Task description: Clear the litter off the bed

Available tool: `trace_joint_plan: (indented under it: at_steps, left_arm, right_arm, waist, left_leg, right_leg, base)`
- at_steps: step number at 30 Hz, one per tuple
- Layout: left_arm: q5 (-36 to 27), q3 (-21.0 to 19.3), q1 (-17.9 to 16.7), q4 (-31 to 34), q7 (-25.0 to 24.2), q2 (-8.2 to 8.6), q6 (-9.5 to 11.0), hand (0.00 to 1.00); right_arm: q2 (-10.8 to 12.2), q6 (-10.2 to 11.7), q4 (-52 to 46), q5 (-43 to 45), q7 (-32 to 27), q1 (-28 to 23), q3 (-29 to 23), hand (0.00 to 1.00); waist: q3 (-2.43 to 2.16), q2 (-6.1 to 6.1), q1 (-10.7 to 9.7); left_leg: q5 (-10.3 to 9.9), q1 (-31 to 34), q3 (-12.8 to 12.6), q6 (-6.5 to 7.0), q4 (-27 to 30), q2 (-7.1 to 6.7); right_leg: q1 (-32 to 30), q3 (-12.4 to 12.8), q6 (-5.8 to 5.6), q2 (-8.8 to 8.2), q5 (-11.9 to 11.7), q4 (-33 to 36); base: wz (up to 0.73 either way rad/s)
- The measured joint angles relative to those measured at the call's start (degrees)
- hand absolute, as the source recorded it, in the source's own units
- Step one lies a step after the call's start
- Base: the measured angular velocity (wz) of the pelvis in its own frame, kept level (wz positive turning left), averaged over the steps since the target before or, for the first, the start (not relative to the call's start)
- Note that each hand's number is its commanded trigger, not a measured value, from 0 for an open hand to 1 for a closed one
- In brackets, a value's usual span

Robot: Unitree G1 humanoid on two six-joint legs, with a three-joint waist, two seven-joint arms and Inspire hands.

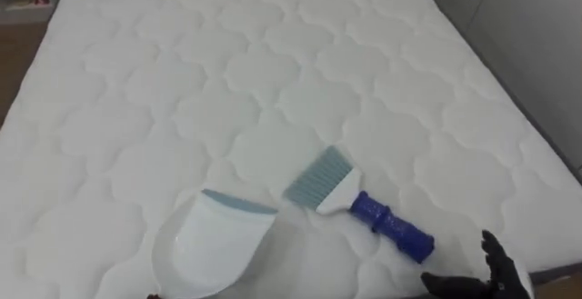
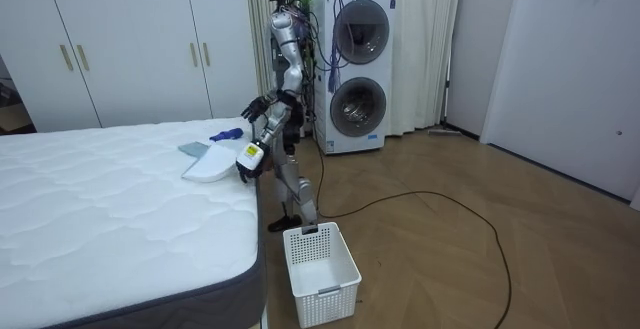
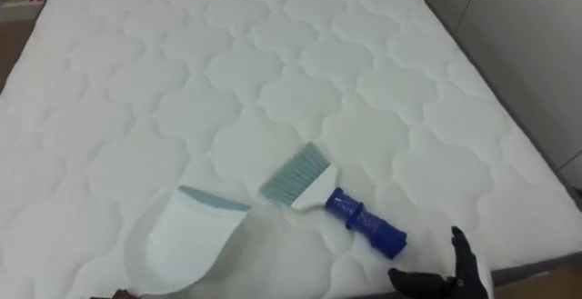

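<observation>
On the white quilted mattress, near its front edge, a white dustpan with a grey-blue lip lies beside a hand brush. The brush has grey-blue bristles and a blue handle that points to the lower right. My right hand hovers just right of the handle's end, open with fingers spread and holding nothing. In the room view I stand at the bed's side, facing it. My left hand holds the dustpan by its handle at the mattress edge, and my right hand is raised near the brush.
A white slatted basket stands on the wooden floor by my feet at the bed's corner. Stacked washing machines are behind me, white wardrobes beyond the bed. The mattress stretches far and left of the tools.
</observation>
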State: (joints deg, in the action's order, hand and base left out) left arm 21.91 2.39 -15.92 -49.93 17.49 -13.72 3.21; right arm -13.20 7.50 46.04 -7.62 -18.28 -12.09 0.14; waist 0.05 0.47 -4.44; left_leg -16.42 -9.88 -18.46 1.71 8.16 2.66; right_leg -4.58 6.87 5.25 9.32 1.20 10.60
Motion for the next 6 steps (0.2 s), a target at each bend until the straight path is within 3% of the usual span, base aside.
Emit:
trace_joint_plan:
  at_steps: [2, 3, 6]
  left_arm:
    - [0.0, -2.1, -0.1, -2.4, 1.0, 0.54, 1.1, 0.0]
    - [0.1, -3.3, -0.4, -3.9, 1.8, 0.98, 1.4, 0.0]
    - [0.2, -5.8, -1.1, -6.6, 2.2, 1.22, 1.3, 0.0]
  right_arm:
    - [0.0, 0.0, 4.5, -1.2, -0.7, -0.3, -1.4, 0.0]
    - [0.0, 0.0, 7.0, -2.0, -1.0, -0.5, -1.6, 0.0]
    - [0.1, -0.1, 10.9, -3.0, -1.0, -1.4, -1.8, 0.0]
  waist:
    - [0.02, -0.14, 0.4]
    - [-0.26, -0.18, 0.4]
    - [-0.29, -0.25, 0.4]
  left_leg:
    - [0.0, -0.8, 0.1, -0.14, -0.2, 0.08]
    - [-0.2, -0.9, 0.1, -0.32, -0.4, 0.17]
    - [-0.3, -1.4, 0.1, -0.47, -0.5, 0.33]
  right_leg:
    - [0.5, 0.1, 0.18, 0.26, 0.2, 0.1]
    - [0.5, 0.3, 0.25, 0.46, 0.3, 0.1]
    - [0.9, 0.4, 0.46, 0.7, 0.5, 0.2]
  base:
    - [-0.03]
    - [-0.08]
    - [-0.04]
